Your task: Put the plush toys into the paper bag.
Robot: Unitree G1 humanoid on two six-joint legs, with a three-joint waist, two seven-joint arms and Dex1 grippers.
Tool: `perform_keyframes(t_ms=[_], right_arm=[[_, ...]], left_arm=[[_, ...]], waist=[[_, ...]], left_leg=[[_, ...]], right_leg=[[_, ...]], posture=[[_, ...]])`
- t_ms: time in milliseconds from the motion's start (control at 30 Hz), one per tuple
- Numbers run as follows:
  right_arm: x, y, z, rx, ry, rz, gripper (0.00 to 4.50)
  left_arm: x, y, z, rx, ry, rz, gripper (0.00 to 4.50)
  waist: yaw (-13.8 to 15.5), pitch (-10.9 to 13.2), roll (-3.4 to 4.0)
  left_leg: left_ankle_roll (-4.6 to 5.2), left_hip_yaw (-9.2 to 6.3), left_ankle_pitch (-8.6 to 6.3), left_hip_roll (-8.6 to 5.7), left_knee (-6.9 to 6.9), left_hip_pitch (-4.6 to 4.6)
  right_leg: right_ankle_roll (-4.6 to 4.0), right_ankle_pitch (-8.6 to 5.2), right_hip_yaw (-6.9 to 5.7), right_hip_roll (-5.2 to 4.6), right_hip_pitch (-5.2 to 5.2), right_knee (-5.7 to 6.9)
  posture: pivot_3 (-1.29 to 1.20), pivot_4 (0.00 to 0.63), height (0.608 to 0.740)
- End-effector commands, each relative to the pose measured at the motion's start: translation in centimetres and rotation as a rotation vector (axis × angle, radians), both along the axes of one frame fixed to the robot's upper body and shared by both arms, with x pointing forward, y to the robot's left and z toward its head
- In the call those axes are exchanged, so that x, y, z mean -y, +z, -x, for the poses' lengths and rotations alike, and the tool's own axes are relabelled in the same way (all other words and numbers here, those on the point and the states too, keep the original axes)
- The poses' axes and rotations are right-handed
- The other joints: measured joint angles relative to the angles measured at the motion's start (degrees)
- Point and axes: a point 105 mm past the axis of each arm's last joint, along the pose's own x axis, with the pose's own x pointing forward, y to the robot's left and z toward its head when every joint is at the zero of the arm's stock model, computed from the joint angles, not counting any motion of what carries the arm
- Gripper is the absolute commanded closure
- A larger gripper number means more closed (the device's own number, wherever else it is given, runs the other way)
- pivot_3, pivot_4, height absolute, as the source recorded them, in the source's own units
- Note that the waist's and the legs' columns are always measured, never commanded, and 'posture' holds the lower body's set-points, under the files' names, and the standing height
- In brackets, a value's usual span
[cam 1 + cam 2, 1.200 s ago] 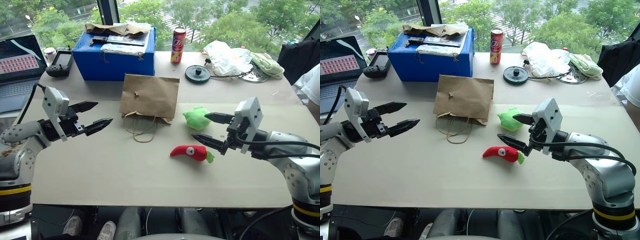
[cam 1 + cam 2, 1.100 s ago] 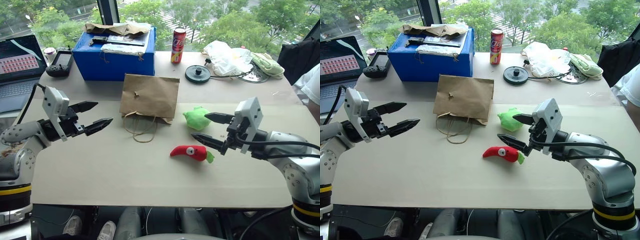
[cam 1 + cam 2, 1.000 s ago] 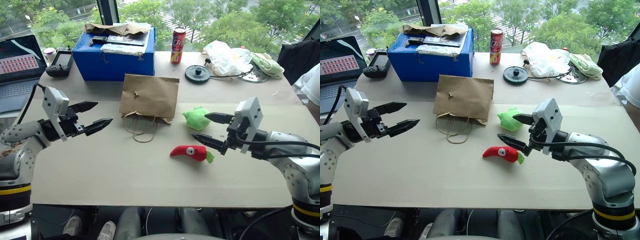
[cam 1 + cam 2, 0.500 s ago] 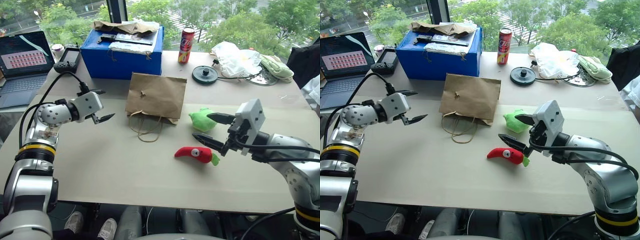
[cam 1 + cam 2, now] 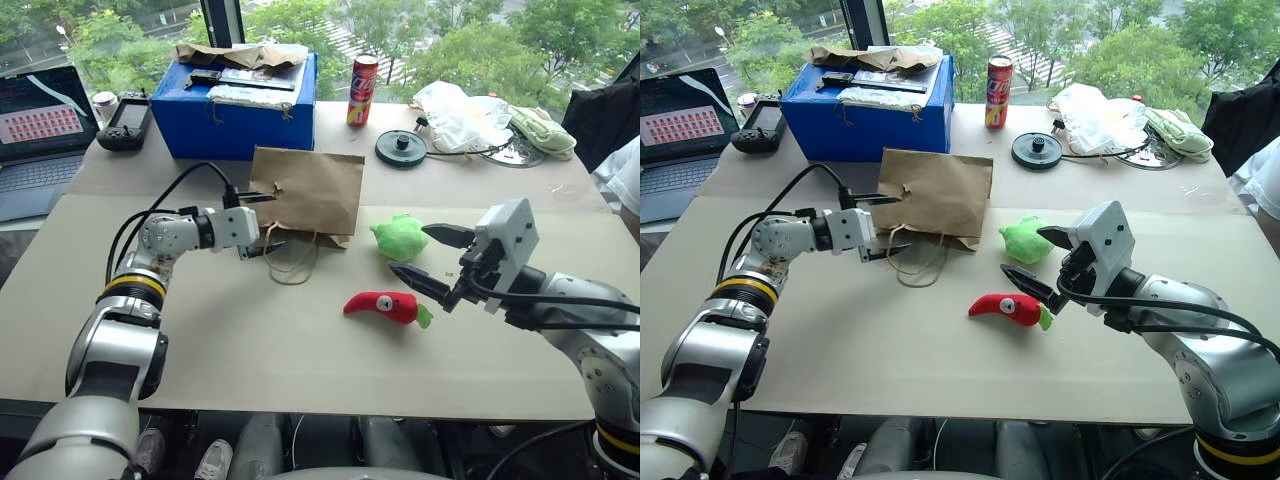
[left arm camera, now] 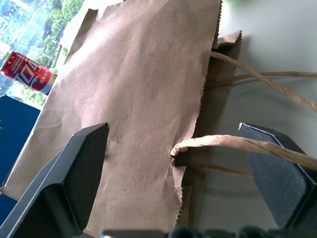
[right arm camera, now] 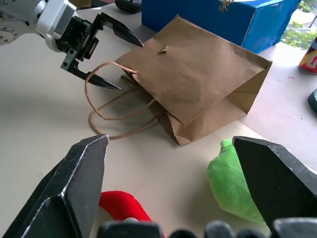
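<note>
Left eye view: left gripper [image 5: 262, 222] wide open, empty, straddling paper bag [image 5: 310, 190] mouth edge. Right gripper [image 5: 436, 258] wide open, empty, above 2 plush toys [image 5: 384, 305].

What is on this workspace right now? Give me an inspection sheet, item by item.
Surface: pale table, its far strip crowded.
Job's things: paper bag flat, mouth and cord handles toward the robot; green plush toy and red chili toy lie on the table outside it.
Clutter: blue box, soda can, black disc, white plastic bag, pale green cloth, handheld controller.
Grippers: left gripper open at the bag's mouth corner; right gripper open, above the table beside both toys.
Cables: black cable looping over the left arm.
Surroundings: laptop at left; windows, trees beyond.
</note>
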Motion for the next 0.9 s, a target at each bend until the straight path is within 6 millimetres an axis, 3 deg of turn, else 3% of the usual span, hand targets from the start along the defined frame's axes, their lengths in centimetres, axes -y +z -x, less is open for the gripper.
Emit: perform_keyframes(t_ms=[33, 233, 400, 667, 900], right_arm=[[-0.3, 0.8, 0.4, 0.038, 0.008, 0.000, 0.00], [0.1, 0.7, 0.2, 0.037, -0.012, 0.000, 0.00], [0.2, 0.6, 0.2, 0.038, -0.025, -0.001, 0.00], [0.0, 0.4, 0.1, 0.035, -0.027, -0.008, 0.00], [-0.5, -0.1, 0.1, 0.019, -0.011, -0.006, 0.00]], left_arm=[[-0.2, 0.9, -0.1, 0.029, 0.001, 0.010, 0.73], [0.7, 0.7, -0.2, 0.028, -0.015, 0.008, 3.01], [0.9, 0.8, -0.2, 0.032, -0.022, 0.014, 4.46], [0.4, 1.2, 0.2, 0.040, -0.027, 0.033, 4.46], [-0.2, 4.3, 0.8, 0.019, -0.046, 0.176, 4.46]], waist=[[0.1, 0.0, 0.00], [0.3, 0.0, 0.00], [0.3, 0.0, 0.00], [0.2, 0.0, 0.00], [0.1, 0.0, 0.00]], left_leg=[[0.00, 0.00, 0.00, -0.01, 0.01, 0.00], [0.00, -0.02, 0.00, -0.02, 0.02, -0.01], [0.00, -0.03, 0.00, -0.01, 0.02, -0.01], [0.00, -0.03, 0.00, -0.01, 0.01, 0.00], [0.00, -0.03, 0.00, 0.02, 0.02, 0.00]], right_leg=[[0.00, 0.00, 0.00, 0.00, 0.00, 0.00], [0.01, 0.00, 0.00, -0.01, 0.02, -0.01], [0.01, 0.00, -0.01, 0.00, 0.02, 0.00], [0.01, 0.00, 0.00, 0.01, 0.02, 0.00], [0.00, 0.00, 0.00, 0.02, 0.01, 0.02]], posture=[[0.00, 0.150, 0.739], [0.00, 0.150, 0.739], [0.00, 0.150, 0.739], [0.00, 0.150, 0.739], [0.00, 0.150, 0.739]])
